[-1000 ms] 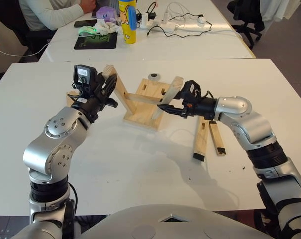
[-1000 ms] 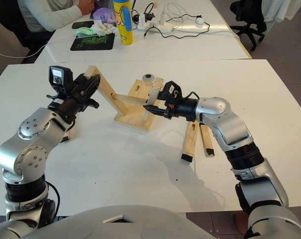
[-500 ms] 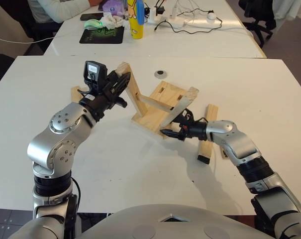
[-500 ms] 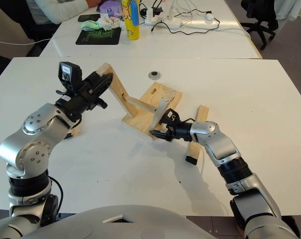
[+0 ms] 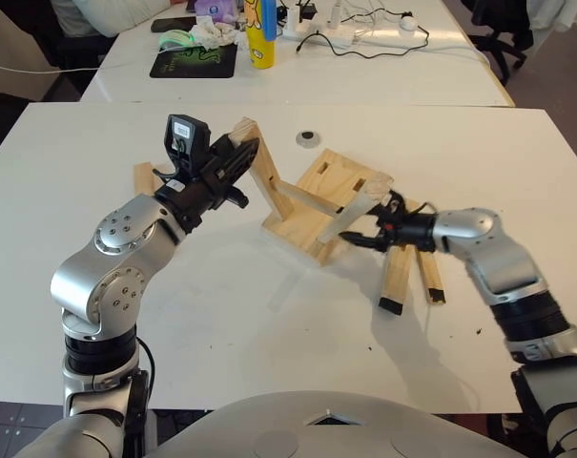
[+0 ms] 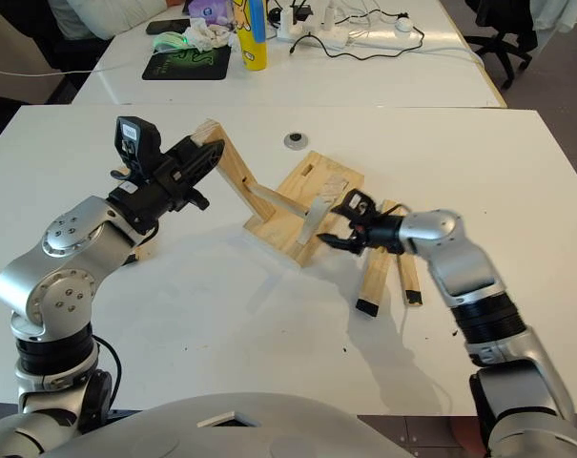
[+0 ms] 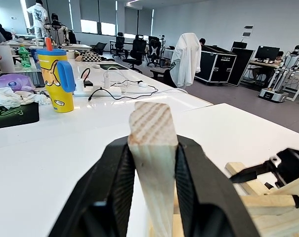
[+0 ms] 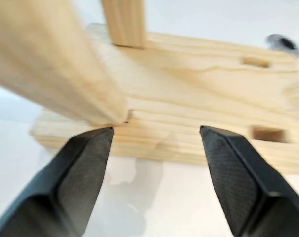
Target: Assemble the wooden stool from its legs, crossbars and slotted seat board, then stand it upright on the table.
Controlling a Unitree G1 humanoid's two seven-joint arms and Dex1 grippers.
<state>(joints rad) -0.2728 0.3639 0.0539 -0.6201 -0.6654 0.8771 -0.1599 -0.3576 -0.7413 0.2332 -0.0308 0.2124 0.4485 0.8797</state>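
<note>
The left gripper (image 5: 234, 162) is clamped on the upper end of a wooden leg (image 5: 267, 186), which slants down to the slotted seat board (image 5: 338, 179). The board lies tilted in the middle of the table (image 5: 269, 334). The right gripper (image 8: 155, 130) is spread wide with nothing between its fingers. It sits low at the board's near edge, just where a second leg (image 5: 355, 210) meets the wood. Two loose wooden pieces (image 5: 396, 279) lie side by side on the table, just right of the board and under the right arm.

The step in hand looks like seating that second leg. To do it well, the left arm should brace the board through the leg it grips. The right gripper should close on the second leg low, near the joint, and push along the slot's line, not across it. A sideways push would likely slide the board or lever the gripped leg loose.
</note>
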